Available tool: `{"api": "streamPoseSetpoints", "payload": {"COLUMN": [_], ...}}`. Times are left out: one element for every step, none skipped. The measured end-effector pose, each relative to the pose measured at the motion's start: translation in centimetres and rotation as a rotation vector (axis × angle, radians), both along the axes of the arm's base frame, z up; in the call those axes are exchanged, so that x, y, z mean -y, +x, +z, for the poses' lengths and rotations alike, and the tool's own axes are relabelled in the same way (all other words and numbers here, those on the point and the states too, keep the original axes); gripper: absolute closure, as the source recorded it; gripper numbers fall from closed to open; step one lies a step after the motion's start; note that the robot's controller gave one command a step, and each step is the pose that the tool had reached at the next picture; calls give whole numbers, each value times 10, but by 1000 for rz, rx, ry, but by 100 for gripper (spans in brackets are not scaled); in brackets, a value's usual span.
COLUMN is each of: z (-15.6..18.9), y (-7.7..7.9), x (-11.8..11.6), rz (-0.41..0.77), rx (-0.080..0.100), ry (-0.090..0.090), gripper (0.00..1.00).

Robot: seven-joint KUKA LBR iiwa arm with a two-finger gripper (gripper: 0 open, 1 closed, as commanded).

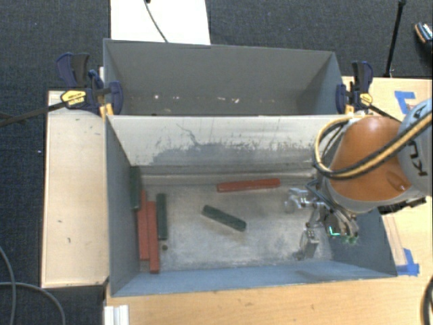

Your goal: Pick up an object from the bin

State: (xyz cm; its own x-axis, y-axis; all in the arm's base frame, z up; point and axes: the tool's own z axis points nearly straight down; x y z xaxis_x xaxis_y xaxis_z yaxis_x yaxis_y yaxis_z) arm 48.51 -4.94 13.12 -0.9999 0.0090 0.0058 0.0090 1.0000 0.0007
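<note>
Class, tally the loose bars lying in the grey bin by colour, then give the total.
Red bars: 3
Dark green bars: 3
Total: 6

Reds and greens in your scuffed grey bin (203, 147)
You see a red back bar (247, 185), red left bar (146, 235), dark green middle bar (224, 218), orange cover (369, 161)

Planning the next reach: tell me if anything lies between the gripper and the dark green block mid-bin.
Nothing visible does. Bare bin floor runs from the gripper, at the right, to the dark green block. The red bar lies by the back wall, off that line; the other bars lie beyond, by the left wall.
</note>
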Motion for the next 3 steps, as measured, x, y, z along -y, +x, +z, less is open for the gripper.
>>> {"api": "streamPoseSetpoints", "payload": {"z": [-63, -61, -61], "y": [35, 49, 34], "x": [-71, -128, -119], "rz": [-111, -364, -252], "rx": [6, 9, 3], "ry": [3, 2, -2], "gripper": [0, 0, 0]}}
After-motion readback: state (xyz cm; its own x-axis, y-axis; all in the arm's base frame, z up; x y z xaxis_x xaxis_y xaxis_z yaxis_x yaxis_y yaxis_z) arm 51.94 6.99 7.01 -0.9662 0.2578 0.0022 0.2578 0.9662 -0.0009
